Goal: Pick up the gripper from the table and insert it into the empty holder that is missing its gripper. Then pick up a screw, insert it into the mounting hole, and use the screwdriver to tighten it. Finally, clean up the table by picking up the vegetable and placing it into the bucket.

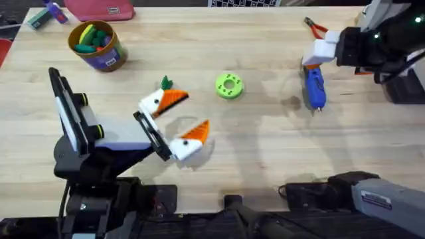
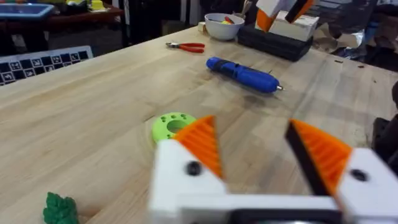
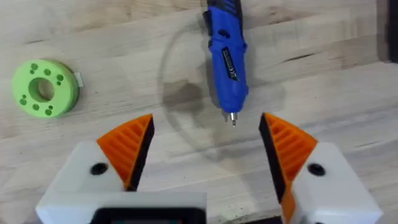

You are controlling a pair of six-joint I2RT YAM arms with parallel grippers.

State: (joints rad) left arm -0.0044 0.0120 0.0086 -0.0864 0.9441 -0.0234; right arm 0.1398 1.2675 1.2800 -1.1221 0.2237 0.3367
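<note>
Two claws are wide open and neither one holds anything. The right claw hangs over the screwdriver, which lies flat on the tabletop at the right side, with its thin metal bit toward the claw. In my judgement the step in hand is to take the vegetable with the left claw. To take the screwdriver well, the right claw should move along the blue body, away from the bit, so that the orange pads close across the thick middle part and not on the thin metal. It should come down straight, because the round body may roll if only one pad touches it first.

The left claw rests low near the middle of the tabletop, both its white blocks carrying orange wedges. The vegetable lies just beside it, near the green disc. The bucket stands well apart, in the far left corner.
</note>
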